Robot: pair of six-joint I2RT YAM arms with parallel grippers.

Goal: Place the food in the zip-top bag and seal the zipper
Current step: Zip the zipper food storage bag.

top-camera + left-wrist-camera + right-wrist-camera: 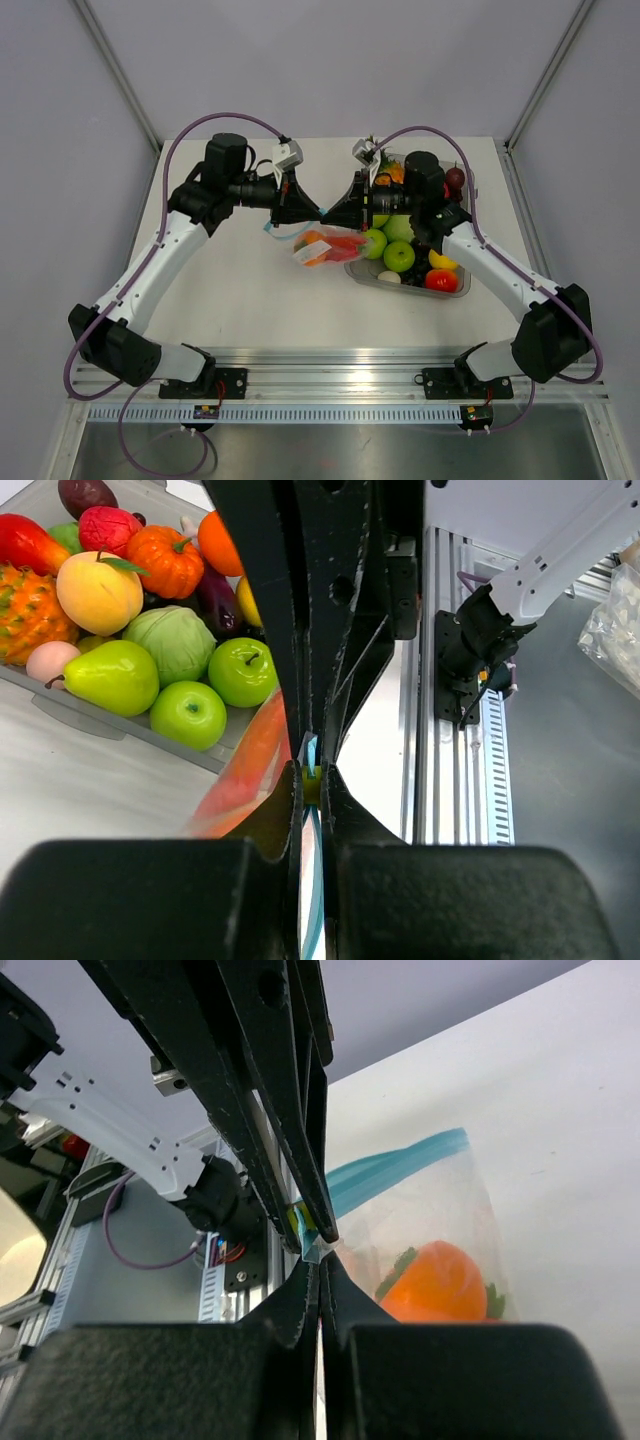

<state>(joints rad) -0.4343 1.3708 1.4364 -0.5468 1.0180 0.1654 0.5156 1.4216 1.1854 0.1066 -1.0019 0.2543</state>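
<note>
The zip-top bag (pixel 328 250) hangs clear of the table mid-scene, holding the orange piece with a green tip (pixel 313 243) and the red chili (pixel 347 243). My left gripper (pixel 318 213) and right gripper (pixel 334 215) meet tip to tip at its top edge. In the left wrist view my left gripper (pixel 312 776) is shut on the light-blue zipper (pixel 313 752), with the bag (pixel 245 780) to its left. In the right wrist view my right gripper (pixel 320 1258) is shut on the zipper (pixel 400 1170) end, and the orange piece (pixel 437 1282) shows inside the bag.
A rigid clear tray (pixel 410 289) of toy fruit stands right of the bag, under the right arm, with green apples (pixel 399 257), a tomato and others. It also shows in the left wrist view (pixel 100 725). The table's front rail (pixel 340 385) runs below.
</note>
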